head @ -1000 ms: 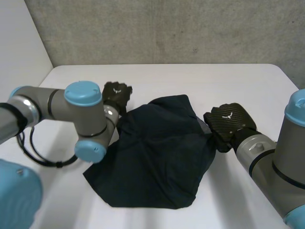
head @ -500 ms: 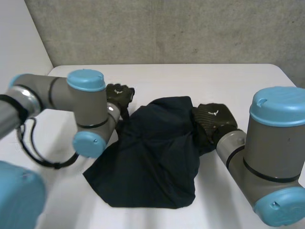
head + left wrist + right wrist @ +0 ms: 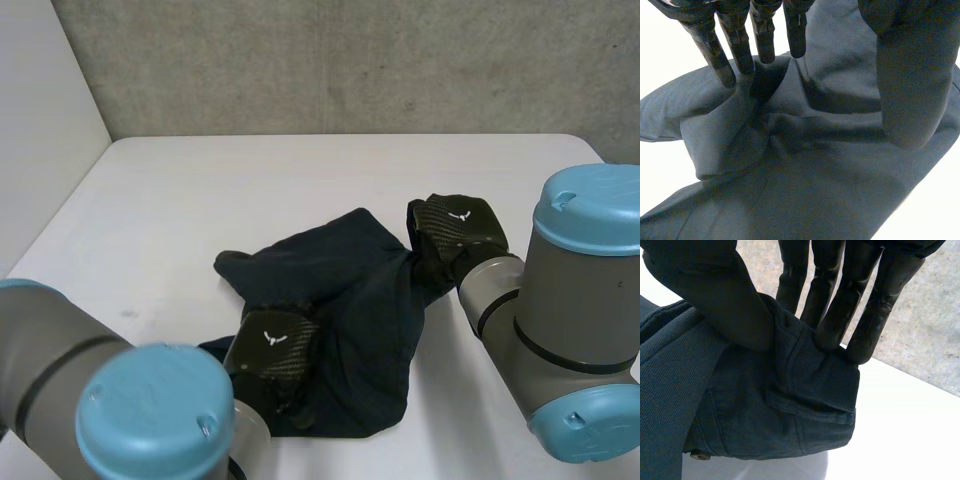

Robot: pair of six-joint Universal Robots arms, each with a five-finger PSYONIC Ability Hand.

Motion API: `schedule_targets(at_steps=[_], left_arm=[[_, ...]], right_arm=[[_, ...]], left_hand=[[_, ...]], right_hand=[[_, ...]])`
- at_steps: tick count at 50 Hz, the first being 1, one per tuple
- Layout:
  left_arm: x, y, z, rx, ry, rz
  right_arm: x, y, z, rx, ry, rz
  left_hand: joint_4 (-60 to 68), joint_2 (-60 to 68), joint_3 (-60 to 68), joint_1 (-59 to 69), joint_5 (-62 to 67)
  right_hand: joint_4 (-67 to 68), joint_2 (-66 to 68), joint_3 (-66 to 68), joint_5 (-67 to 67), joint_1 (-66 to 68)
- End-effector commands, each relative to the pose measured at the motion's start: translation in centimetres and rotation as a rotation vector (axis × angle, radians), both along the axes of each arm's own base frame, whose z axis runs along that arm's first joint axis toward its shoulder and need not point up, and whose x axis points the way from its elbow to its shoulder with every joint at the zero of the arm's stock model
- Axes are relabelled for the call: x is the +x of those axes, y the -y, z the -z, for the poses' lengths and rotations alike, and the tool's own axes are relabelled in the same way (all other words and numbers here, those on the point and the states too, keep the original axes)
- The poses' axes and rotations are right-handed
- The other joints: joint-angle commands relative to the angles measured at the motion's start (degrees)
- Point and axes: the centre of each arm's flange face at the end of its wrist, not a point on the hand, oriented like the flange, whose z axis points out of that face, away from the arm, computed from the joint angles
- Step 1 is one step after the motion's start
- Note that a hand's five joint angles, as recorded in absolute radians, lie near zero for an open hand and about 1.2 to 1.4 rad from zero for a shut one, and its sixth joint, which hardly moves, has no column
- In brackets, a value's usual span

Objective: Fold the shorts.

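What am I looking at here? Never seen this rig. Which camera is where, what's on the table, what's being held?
It is a robot with two arms, each ending in a black hand with fingers and a thumb. The wide picture comes from a camera behind and between the arms, looking down at the white table. The other two come from cameras on the wrists, each looking along its own hand's palm. On the table lies a pair of dark shorts, crumpled. The right hand pinches a hemmed edge of the shorts between thumb and fingers. The left hand is over the near part of the cloth with fingers straight and thumb apart, gripping nothing.
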Motion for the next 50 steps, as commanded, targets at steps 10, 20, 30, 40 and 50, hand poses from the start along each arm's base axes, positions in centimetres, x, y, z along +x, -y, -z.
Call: schedule_targets(at_steps=[10,20,30,40,50], left_arm=[[-2.9,-2.1,2.2,0.121,-0.128,-0.027],[-3.9,-1.7,3.2,0.141,-0.139,-0.039],[-4.8,-0.5,4.1,0.102,-0.155,-0.100],[-4.9,0.3,4.5,0.061,-0.139,-0.159],[-1.1,3.3,-0.6,0.028,-0.108,-0.252]], right_arm=[[-0.2,-0.1,-0.4,0.014,0.052,0.021],[-0.4,-0.1,-0.9,0.010,0.068,0.028],[-0.6,-0.4,-1.0,0.034,0.110,0.041],[-0.7,-0.4,-0.6,0.041,0.101,0.043],[-0.8,-0.2,-0.4,0.017,-0.017,0.000]], left_hand=[[7.2,6.9,7.4,7.4,7.1],[12.4,12.1,12.6,12.6,12.3],[25.3,25.1,25.5,25.6,25.3],[62.7,62.4,62.9,62.9,62.6],[62.7,62.4,62.9,62.9,62.6]], right_hand=[[11.6,12.3,10.8,13.5,24.1],[11.6,12.3,10.8,13.5,24.1],[11.6,12.3,10.8,13.5,24.1],[11.6,12.3,10.8,13.5,24.1],[11.6,12.3,10.8,13.5,24.1]])
